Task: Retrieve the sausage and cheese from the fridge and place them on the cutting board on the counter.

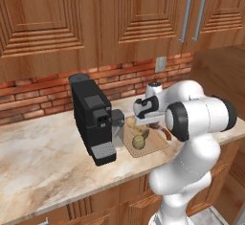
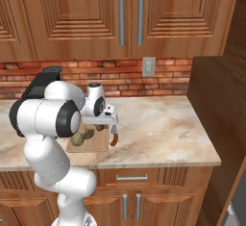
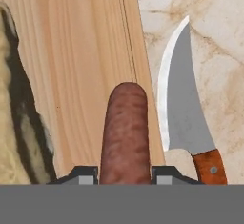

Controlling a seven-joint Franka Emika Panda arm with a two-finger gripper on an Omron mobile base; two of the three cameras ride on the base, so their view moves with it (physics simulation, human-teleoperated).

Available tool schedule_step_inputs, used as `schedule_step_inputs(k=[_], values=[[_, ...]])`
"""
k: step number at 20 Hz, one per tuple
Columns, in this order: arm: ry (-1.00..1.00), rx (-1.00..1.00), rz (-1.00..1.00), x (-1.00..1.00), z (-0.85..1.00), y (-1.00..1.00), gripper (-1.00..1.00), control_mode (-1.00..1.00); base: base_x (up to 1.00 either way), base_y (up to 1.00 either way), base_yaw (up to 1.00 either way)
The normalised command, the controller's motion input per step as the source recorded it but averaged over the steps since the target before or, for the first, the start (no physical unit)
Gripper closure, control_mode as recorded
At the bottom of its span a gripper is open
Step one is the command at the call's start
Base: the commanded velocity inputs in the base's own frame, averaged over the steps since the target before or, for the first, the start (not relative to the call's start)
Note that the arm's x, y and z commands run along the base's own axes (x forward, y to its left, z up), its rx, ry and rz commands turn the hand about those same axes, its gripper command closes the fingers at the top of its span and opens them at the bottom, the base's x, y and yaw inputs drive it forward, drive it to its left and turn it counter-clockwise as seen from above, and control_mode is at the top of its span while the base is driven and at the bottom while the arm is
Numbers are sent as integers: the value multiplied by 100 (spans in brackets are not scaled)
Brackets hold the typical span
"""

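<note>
- Sausage (image 3: 125, 132), one reddish-brown cylinder with a rounded end, sits clamped between the two dark tips of the gripper (image 3: 125, 173), over the wooden cutting board (image 3: 81, 51).
- Board edge: in the hand view the sausage hangs just inside the board's long side, close to the groove that runs along it; beyond that side lies bare marbled counter (image 3: 219, 23).
- One knife (image 3: 183, 113) lies on the stone just beside that board edge, with a curved grey blade and a reddish wooden handle with a rivet; it is apart from the sausage.
- From the left base view the board (image 1: 153, 145) sits near the counter's front lip, its left end just beside one black coffee machine (image 1: 93, 118).
- Two rounded yellowish-brown lumps (image 1: 139, 141) lie on the board's left part; what they are I cannot tell.
- Open worktop (image 2: 163, 124) stretches to the right of the board in the right base view, up to a brown side panel (image 2: 211, 114).
- Behind runs a red brick wall (image 2: 72, 73) with one pale outlet plate (image 2: 148, 67), wooden cupboards (image 2: 129, 13) above.
</note>
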Motion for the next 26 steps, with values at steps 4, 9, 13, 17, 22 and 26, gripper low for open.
schedule_step_inputs(k=[4, 9, 13, 17, 22, 26], values=[[0, 0, 0, 0, -34, 11, -100, -100, 0, 0, 0], [0, 0, 0, -11, -12, 13, -100, -100, 0, 0, 0], [0, 0, 0, -19, 0, 7, -100, -100, 0, 0, 0], [0, 0, 0, -23, 0, 5, -100, -100, 0, 0, 0], [-8, 0, 0, -22, 15, 0, -100, -100, 0, 0, 0], [-12, 4, 0, -42, 30, -3, -100, -100, 0, 0, 0]])
